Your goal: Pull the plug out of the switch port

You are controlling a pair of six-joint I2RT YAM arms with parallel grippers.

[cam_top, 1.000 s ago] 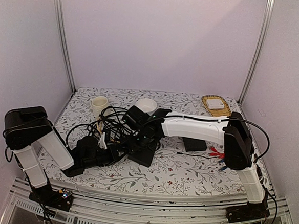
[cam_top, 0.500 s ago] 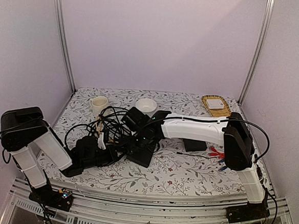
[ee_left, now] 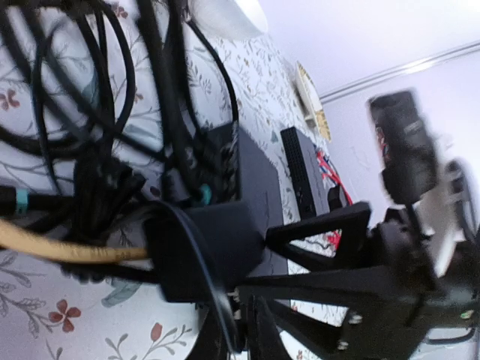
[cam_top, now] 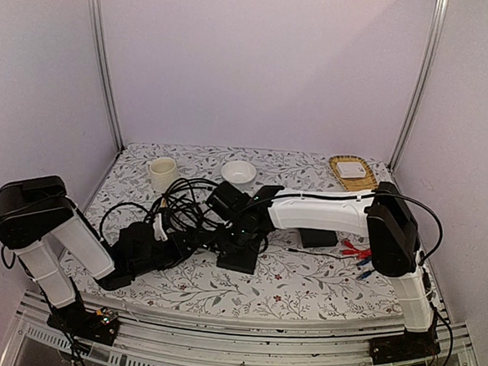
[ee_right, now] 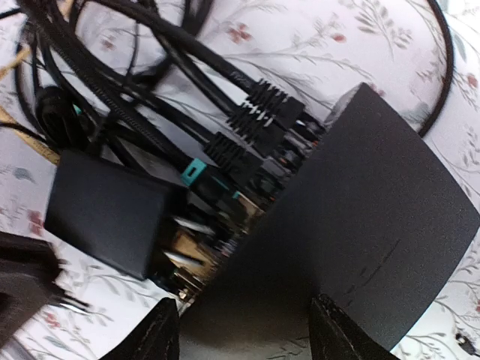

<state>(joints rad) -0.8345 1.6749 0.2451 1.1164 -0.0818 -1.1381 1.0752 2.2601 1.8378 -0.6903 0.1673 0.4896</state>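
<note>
The switch (cam_top: 240,256) is a flat black box under my right gripper (cam_top: 239,233). In the right wrist view the switch (ee_right: 360,210) fills the space below my open right gripper (ee_right: 247,334), whose fingertips (ee_right: 161,330) rest over its top. Several black plugs (ee_right: 255,112) sit in its port edge. A blurred tan plug (ee_right: 187,255) lies between that edge and the black pad of my left gripper (ee_right: 105,214). My left gripper (ee_left: 217,296) is shut on the plug end of a tan cable (ee_left: 67,253), beside the switch (ee_left: 255,187).
A tangle of black cables (cam_top: 188,204) spreads left of the switch. A shorter black box (cam_top: 317,237) lies to the right, with red and blue clips (cam_top: 355,251) beside it. A cup (cam_top: 161,171), a white bowl (cam_top: 239,172) and a basket (cam_top: 352,171) stand at the back.
My right gripper and the switch have shifted right and nearer. My left gripper has barely moved and is still beside the switch.
</note>
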